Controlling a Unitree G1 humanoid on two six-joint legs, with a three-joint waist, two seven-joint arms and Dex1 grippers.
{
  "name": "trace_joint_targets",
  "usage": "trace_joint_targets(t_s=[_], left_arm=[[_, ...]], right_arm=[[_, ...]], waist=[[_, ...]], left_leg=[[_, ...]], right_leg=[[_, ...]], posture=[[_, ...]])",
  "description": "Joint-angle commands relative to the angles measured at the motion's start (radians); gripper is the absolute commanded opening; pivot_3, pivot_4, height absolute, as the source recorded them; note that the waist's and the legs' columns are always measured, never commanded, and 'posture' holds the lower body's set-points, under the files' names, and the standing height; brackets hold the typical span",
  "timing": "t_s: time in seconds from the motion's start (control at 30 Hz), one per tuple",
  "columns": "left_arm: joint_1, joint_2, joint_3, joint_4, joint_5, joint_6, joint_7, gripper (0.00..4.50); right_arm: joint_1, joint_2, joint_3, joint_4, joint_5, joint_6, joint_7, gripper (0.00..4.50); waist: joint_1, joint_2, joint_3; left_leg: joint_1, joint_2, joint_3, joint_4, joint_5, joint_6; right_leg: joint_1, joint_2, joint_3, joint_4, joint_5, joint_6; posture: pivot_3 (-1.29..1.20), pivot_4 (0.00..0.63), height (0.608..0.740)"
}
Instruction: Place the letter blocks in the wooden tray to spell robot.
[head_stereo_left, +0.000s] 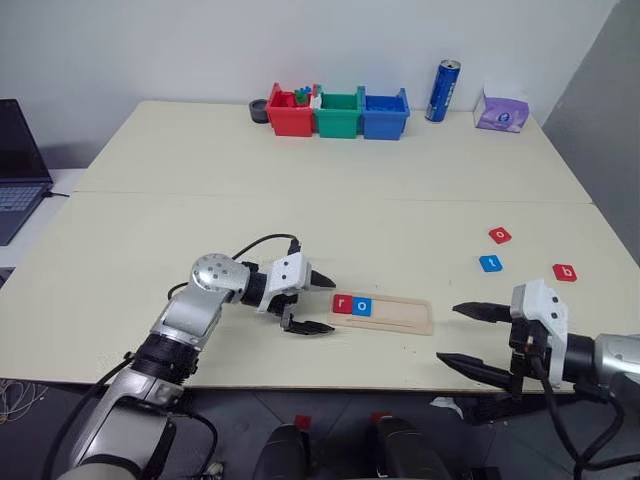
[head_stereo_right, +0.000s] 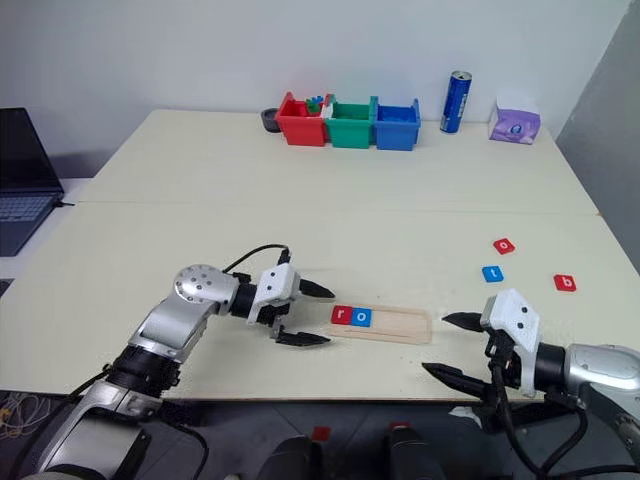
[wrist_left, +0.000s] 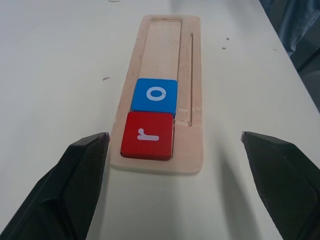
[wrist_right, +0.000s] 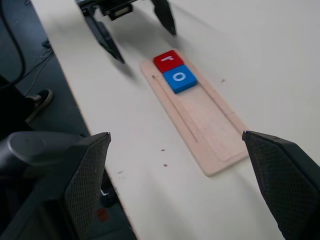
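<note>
The wooden tray (head_stereo_left: 400, 314) lies near the table's front edge. A red "r" block (head_stereo_left: 342, 304) and a blue "o" block (head_stereo_left: 362, 307) sit side by side at its left end. Three more letter blocks lie loose at the right: a red "o" (head_stereo_left: 500, 235), a blue "t" (head_stereo_left: 490, 263) and a red "b" (head_stereo_left: 565, 272). My left gripper (head_stereo_left: 326, 304) is open and empty just off the tray's left end, pointing along it. My right gripper (head_stereo_left: 448, 333) is open and empty, right of the tray at the front edge.
Red (head_stereo_left: 291, 112), green (head_stereo_left: 338, 113) and blue (head_stereo_left: 384, 112) bins stand at the back, with a blue can (head_stereo_left: 442, 91) and a purple tissue pack (head_stereo_left: 501, 110) to their right. A laptop (head_stereo_left: 18, 170) sits off the table's left side.
</note>
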Motion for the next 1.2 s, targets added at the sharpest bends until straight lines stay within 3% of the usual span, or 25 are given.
trace_joint_targets(t_s=[0.03,0.27,0.57,0.93,1.17,1.2], left_arm=[[0.030,0.016,0.064,-0.073,-0.039,0.007,0.036,4.47],[0.072,0.011,0.123,-0.092,-0.050,0.039,0.137,4.47],[0.109,0.017,0.129,-0.294,-0.136,0.198,0.167,4.47],[0.062,0.000,0.079,-0.353,-0.138,0.276,0.185,4.47],[0.074,0.002,0.064,-0.378,-0.147,0.285,0.191,4.47],[0.076,0.003,0.063,-0.380,-0.148,0.285,0.190,4.50]], right_arm=[[-0.030,0.027,-0.042,0.012,0.013,-0.008,-0.035,4.50],[-0.144,0.166,-0.030,0.151,-0.105,0.025,-0.297,4.50],[-0.292,0.293,-0.115,0.470,-0.325,-0.033,-0.620,4.50],[-0.469,0.278,-0.105,0.950,-0.436,-0.231,-0.595,4.50],[-0.529,0.289,-0.086,1.122,-0.448,-0.218,-0.567,4.50],[-0.531,0.292,-0.090,1.125,-0.445,-0.213,-0.570,4.11]], waist=[[0.000,0.000,0.000],[0.000,0.000,0.000],[0.000,0.001,0.000],[-0.004,0.001,0.000],[-0.006,0.001,0.000],[-0.006,0.001,0.000]], left_leg=[[0.000,0.000,0.000,0.000,0.000,0.000],[0.000,0.000,0.000,0.000,0.000,0.000],[-0.001,0.000,0.001,-0.001,0.000,0.000],[0.001,-0.001,0.003,-0.002,0.000,0.000],[0.002,-0.001,0.005,-0.001,0.000,0.000],[0.002,-0.001,0.005,-0.001,0.000,0.000]], right_leg=[[0.000,0.000,0.000,0.000,0.000,0.000],[0.000,0.000,0.001,0.001,0.000,0.000],[-0.001,-0.001,0.004,0.000,0.000,0.000],[-0.001,0.000,0.005,0.001,0.003,-0.005],[-0.001,0.000,0.005,0.001,0.003,-0.005],[-0.001,0.000,0.005,0.001,0.003,-0.005]], posture=[[0.00,0.150,0.740],[0.00,0.150,0.740],[0.00,0.150,0.740],[0.00,0.150,0.740],[0.00,0.150,0.740],[0.00,0.150,0.740]])
